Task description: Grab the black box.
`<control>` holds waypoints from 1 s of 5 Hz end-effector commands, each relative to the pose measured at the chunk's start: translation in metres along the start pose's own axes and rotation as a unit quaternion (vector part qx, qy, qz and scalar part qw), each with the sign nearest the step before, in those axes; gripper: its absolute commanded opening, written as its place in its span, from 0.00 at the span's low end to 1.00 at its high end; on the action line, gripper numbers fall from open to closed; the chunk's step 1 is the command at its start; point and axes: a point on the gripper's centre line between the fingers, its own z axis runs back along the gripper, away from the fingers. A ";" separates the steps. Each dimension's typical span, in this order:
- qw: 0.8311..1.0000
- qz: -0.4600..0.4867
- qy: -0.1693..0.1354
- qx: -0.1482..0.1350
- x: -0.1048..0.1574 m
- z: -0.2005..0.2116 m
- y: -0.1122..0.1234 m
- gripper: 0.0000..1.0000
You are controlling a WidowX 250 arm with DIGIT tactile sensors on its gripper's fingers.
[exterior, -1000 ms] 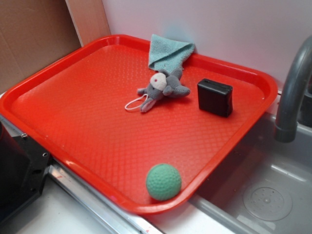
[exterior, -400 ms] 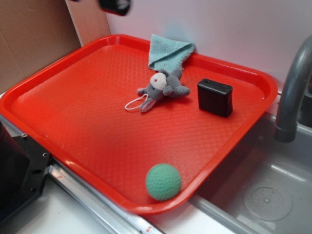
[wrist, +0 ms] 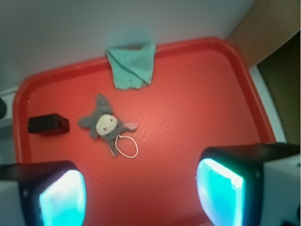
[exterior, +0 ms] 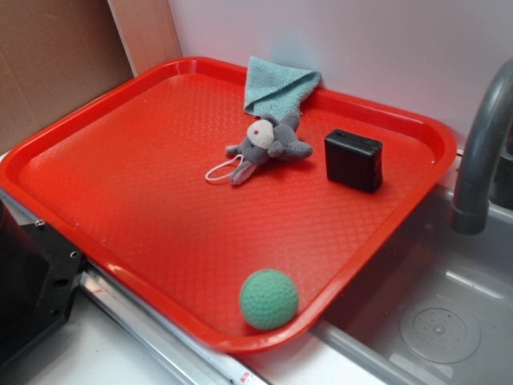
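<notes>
With gripper (wrist: 141, 193) jaws spread, grasp small matte black rectangular plastic box (exterior: 353, 160), rigid, light, beside grey plush mouse (exterior: 267, 144), across narrow sides.

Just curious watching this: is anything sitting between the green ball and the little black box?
No. In the exterior view, only bare red tray lies between the green ball and the black box.
</notes>
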 end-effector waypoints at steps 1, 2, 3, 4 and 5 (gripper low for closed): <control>1.000 0.003 -0.018 -0.006 0.006 0.010 0.003 1.00; 1.000 0.003 -0.018 -0.006 0.006 0.010 0.003 1.00; 0.998 -0.066 -0.004 -0.006 0.036 -0.004 -0.045 1.00; 0.992 -0.121 0.018 -0.006 0.040 -0.020 -0.075 1.00; 0.989 -0.141 0.034 -0.015 0.043 -0.039 -0.086 1.00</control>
